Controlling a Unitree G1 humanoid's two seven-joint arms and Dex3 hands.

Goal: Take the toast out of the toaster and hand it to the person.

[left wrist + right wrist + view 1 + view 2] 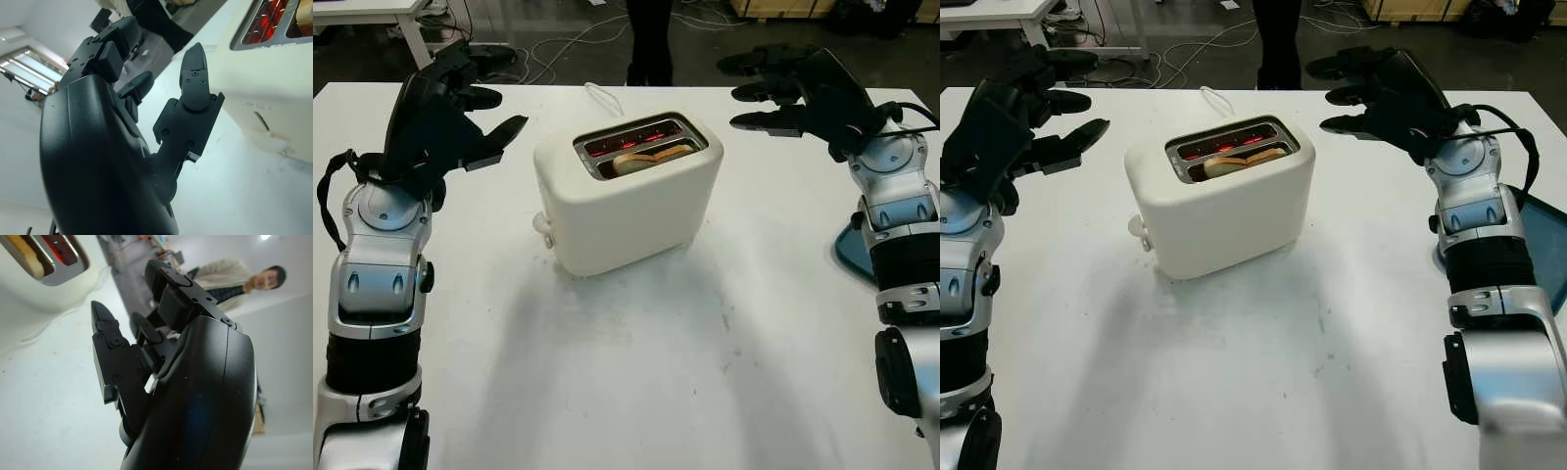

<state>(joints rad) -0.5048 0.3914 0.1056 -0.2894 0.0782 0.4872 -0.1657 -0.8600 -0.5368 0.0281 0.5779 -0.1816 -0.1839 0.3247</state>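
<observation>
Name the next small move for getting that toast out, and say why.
Probably keep both hands still and wait for the toast to pop up, as the toaster is still heating. Both hands are open, flanking the toaster, and the slice sits in the nearer slot.

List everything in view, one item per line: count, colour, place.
toaster: 1, cream, middle of the table, slots glowing red
toast: 1, light brown, in the toaster's nearer slot
cord: 1, white, on the table behind the toaster
table: 1, white, under everything
blue object: 1, at the table's right edge, partly hidden by the right arm
cables: several, on the dark floor beyond the table
person: 1, light top, standing beyond the table's far edge
left hand: 1, black, open, raised left of the toaster
right hand: 1, black, open, raised right of the toaster
</observation>
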